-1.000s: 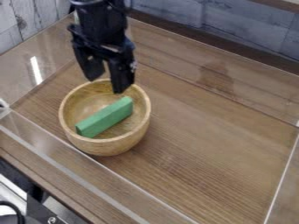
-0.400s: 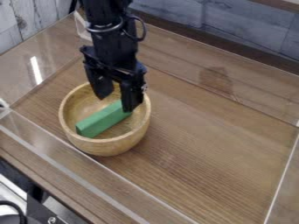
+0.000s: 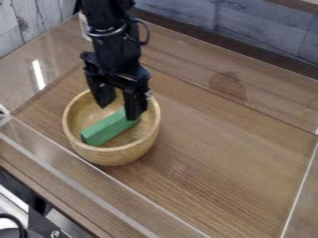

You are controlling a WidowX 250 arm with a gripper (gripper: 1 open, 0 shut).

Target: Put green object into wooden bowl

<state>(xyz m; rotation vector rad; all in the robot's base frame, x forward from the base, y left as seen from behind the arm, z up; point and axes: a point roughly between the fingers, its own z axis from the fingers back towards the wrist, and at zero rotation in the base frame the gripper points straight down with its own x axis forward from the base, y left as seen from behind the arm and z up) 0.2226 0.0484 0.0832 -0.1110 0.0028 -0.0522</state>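
Wooden bowl (image 3: 112,130) taken as the landmark: round, light tan, thick-walled, standing on a brown wood-grain tabletop (image 3: 230,139), toward the left part of that surface. Inside the bowl, lying aslant across the floor: the green object (image 3: 107,128), a bright green bar, lower end toward the bowl's near-left wall, upper end toward the far-right wall and partly hidden behind the black fingers. Directly above the bowl's far half, pointing straight down: the gripper (image 3: 117,99), black, on a black arm rising out of the top of the view. Jaws spread wide, one finger on either side of the bar's upper end, tips dipping below the bowl's rim. Nothing clamped between them; whether a fingertip touches the bar, impossible to tell from this angle. Around the tabletop, well outside the bowl: clear plastic walls (image 3: 298,200), with one low edge running along the near side just in front of the bowl. Behind the bowl, beyond the far clear wall: pale grey planking (image 3: 248,23).
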